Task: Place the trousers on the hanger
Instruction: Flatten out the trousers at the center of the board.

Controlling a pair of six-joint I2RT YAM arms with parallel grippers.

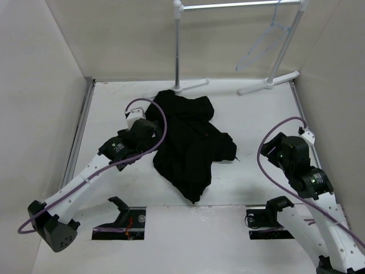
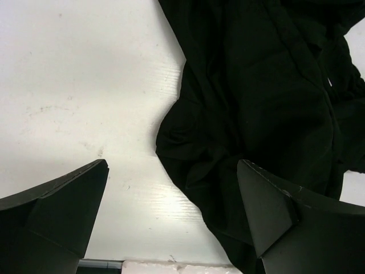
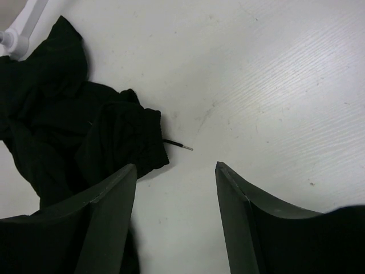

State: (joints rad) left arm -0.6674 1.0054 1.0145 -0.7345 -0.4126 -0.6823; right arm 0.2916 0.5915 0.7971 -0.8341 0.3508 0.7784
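The black trousers [image 1: 191,140] lie crumpled in the middle of the white table. The pale thin hanger [image 1: 263,44] hangs from the rack's top bar at the back right. My left gripper [image 1: 153,130] is open at the trousers' left edge; in the left wrist view [image 2: 171,171] its jaws stand wide apart, the right one over the black fabric [image 2: 256,97]. My right gripper [image 1: 274,145] is open and empty to the right of the trousers; its view [image 3: 175,168] shows bare table between the jaws, with the trousers [image 3: 80,131] and a drawstring tip [image 3: 179,146] to the left.
The white garment rack [image 1: 178,43] stands at the back with feet [image 1: 268,84] on the table. White walls close in the left, back and right. Two openings [image 1: 120,222] sit in the table's near edge by the arm bases.
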